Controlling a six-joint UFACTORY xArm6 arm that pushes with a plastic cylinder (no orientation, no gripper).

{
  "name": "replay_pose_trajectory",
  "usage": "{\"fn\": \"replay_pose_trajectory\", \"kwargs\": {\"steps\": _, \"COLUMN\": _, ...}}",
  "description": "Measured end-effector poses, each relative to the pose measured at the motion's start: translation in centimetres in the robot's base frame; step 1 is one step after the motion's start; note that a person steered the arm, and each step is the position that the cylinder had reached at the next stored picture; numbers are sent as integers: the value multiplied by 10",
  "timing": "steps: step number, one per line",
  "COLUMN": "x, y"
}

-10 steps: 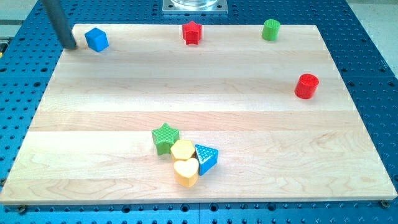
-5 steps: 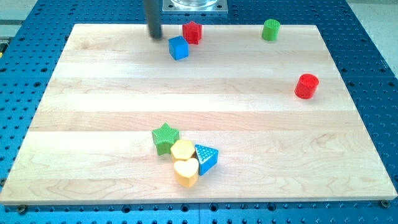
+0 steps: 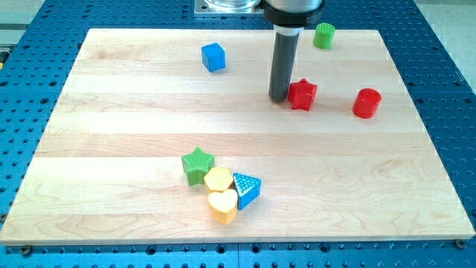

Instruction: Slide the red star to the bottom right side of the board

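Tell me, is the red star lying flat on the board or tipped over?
Flat: the red star shows its star-shaped top face upward on the board, with my tip at its left side.

The red star lies flat on the table, toward two o'clock, well above the bottom right.

My tip rests on the table just at nine o'clock of the red star, touching it. The red cylinder sits at three o'clock of the star, the green cylinder at twelve, the blue cube at ten. Toward seven o'clock huddle the green star, yellow hexagon, yellow heart and blue triangle, touching.
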State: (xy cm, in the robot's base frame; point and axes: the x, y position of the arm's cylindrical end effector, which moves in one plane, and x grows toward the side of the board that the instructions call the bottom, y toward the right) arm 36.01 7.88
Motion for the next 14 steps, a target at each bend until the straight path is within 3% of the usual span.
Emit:
{"fn": "replay_pose_trajectory", "kwargs": {"steps": 1, "x": -15, "y": 51}}
{"fn": "replay_pose_trajectory", "kwargs": {"steps": 2, "x": 5, "y": 72}}
{"fn": "replay_pose_trajectory", "kwargs": {"steps": 3, "x": 96, "y": 42}}
{"fn": "replay_pose_trajectory", "kwargs": {"steps": 5, "x": -16, "y": -6}}
{"fn": "replay_pose_trajectory", "kwargs": {"steps": 6, "x": 44, "y": -53}}
{"fn": "replay_pose_trajectory", "kwargs": {"steps": 7, "x": 90, "y": -18}}
{"fn": "replay_pose_trajectory", "kwargs": {"steps": 8, "x": 25, "y": -91}}
{"fn": "replay_pose_trajectory", "kwargs": {"steps": 9, "x": -16, "y": -31}}
{"fn": "replay_pose_trajectory", "kwargs": {"steps": 10, "x": 100, "y": 14}}
{"fn": "replay_pose_trajectory", "kwargs": {"steps": 11, "x": 187, "y": 46}}
{"fn": "replay_pose_trajectory", "kwargs": {"steps": 12, "x": 186, "y": 20}}
{"fn": "replay_pose_trajectory", "kwargs": {"steps": 13, "x": 222, "y": 13}}
{"fn": "replay_pose_trajectory", "kwargs": {"steps": 14, "x": 242, "y": 70}}
